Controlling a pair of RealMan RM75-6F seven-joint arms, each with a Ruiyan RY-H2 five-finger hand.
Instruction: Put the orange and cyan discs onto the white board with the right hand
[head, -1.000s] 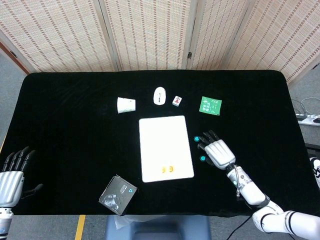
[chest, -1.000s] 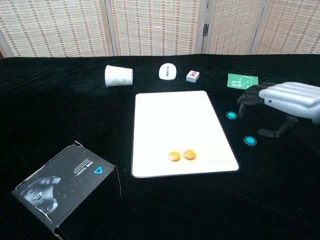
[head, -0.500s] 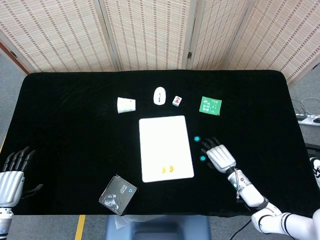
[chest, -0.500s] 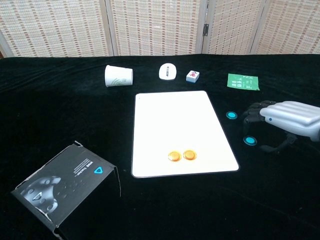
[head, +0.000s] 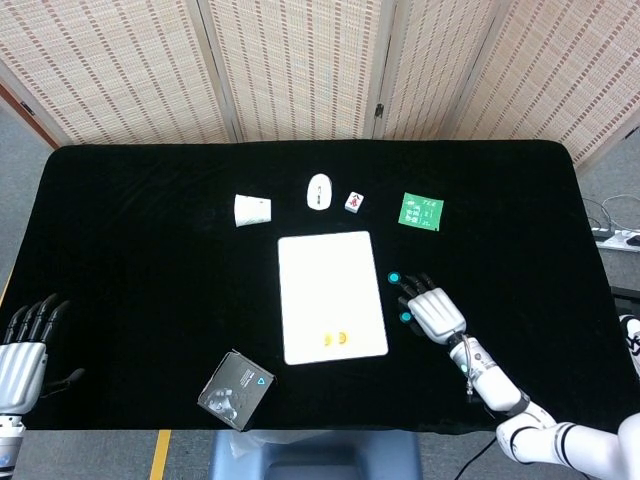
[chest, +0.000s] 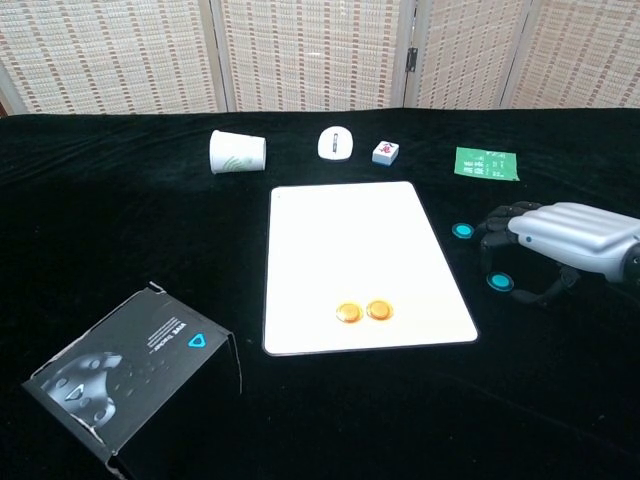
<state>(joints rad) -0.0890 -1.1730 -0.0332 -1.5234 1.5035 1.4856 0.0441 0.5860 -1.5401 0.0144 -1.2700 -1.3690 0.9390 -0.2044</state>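
Since both orange discs (chest: 364, 311) already lie side by side near the lower edge of the white board (chest: 350, 240), what remains are the two cyan discs, off the board's right side on the black table (chest: 120, 220). One cyan disc (chest: 462, 231) sits further up the frame, the other cyan disc (chest: 499, 282) lower, just by the right hand (chest: 565, 235). That hand hovers low between and right of them, fingers (chest: 497, 222) curled downward and apart, holding nothing that I can see. These discs look thin, flat, rigid and very light; I judge they will be hard to lift off the cloth, so a pinch across opposite edges of the rim suits best. Whether the thumb touches the lower disc cannot be told. At the lower left of the head view the left hand (head: 22, 355) is cut by the frame edge, fingers spread and empty.
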